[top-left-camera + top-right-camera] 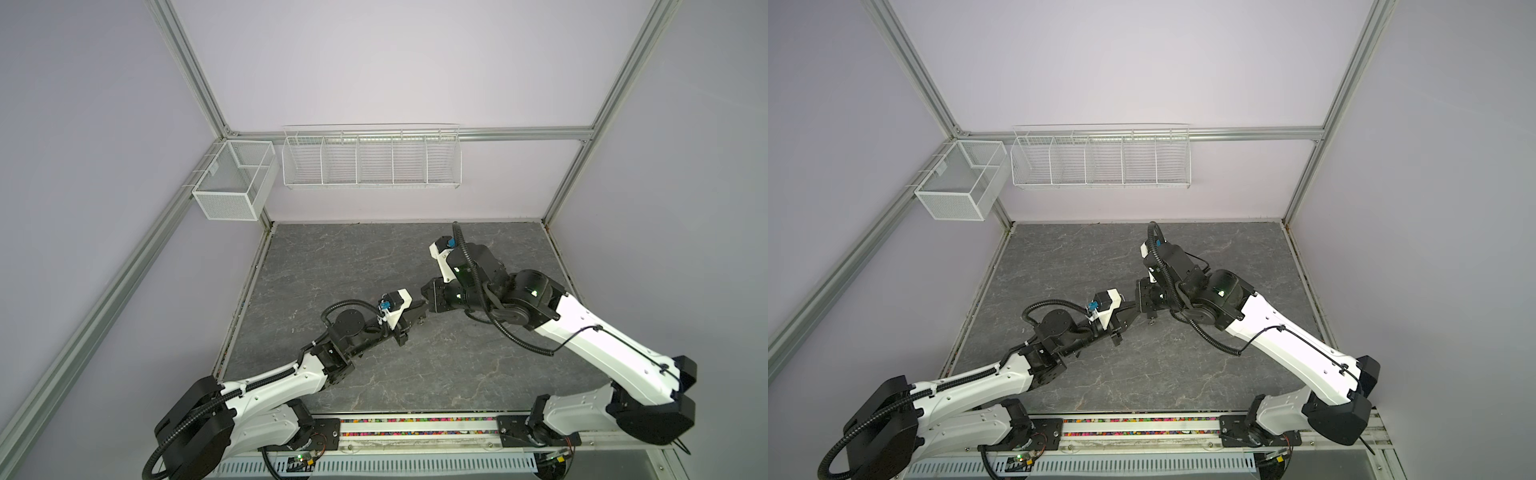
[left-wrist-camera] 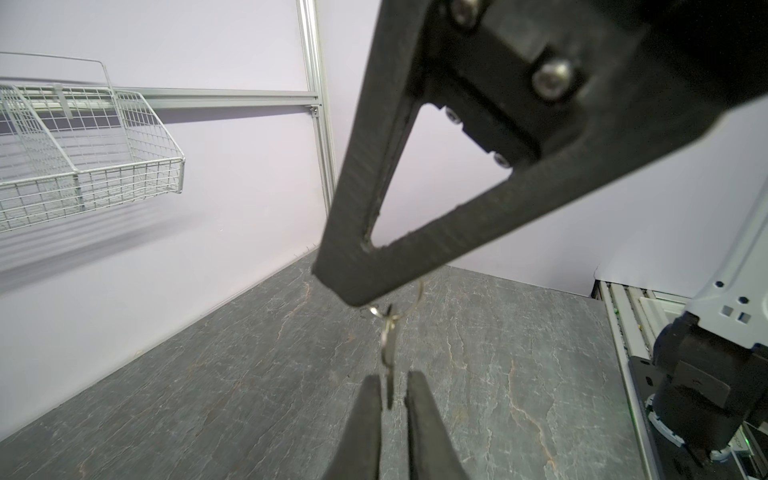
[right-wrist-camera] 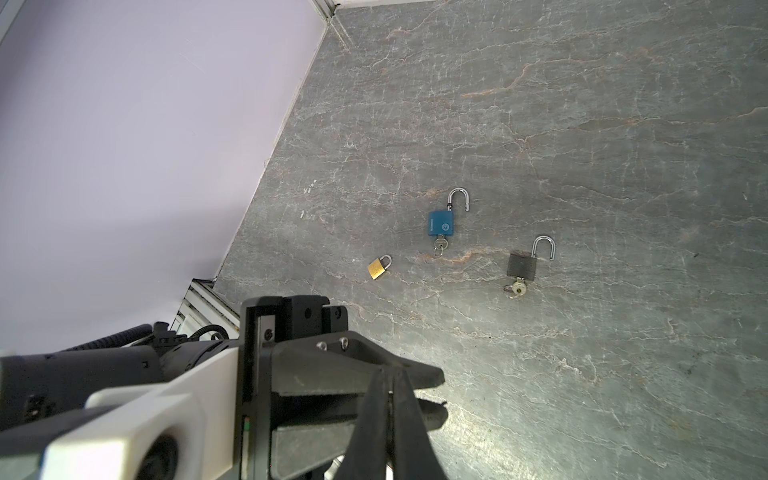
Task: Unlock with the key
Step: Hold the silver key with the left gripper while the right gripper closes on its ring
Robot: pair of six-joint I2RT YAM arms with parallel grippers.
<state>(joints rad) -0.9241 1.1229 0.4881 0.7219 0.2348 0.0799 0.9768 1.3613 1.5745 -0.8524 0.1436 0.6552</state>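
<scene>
Three padlocks are recorded: blue padlock (image 3: 440, 224), black padlock (image 3: 521, 266), brass padlock (image 3: 377, 268). Three keys are counted: blue-lock key (image 3: 440, 244), black-lock key (image 3: 517, 288), ringed key (image 2: 389, 340). Two wire baskets are noted, mesh basket (image 1: 224, 205) and divided rack (image 1: 374, 166) (five compartments), with two arms, left arm (image 1: 274, 384) and right arm (image 1: 598, 340).
</scene>
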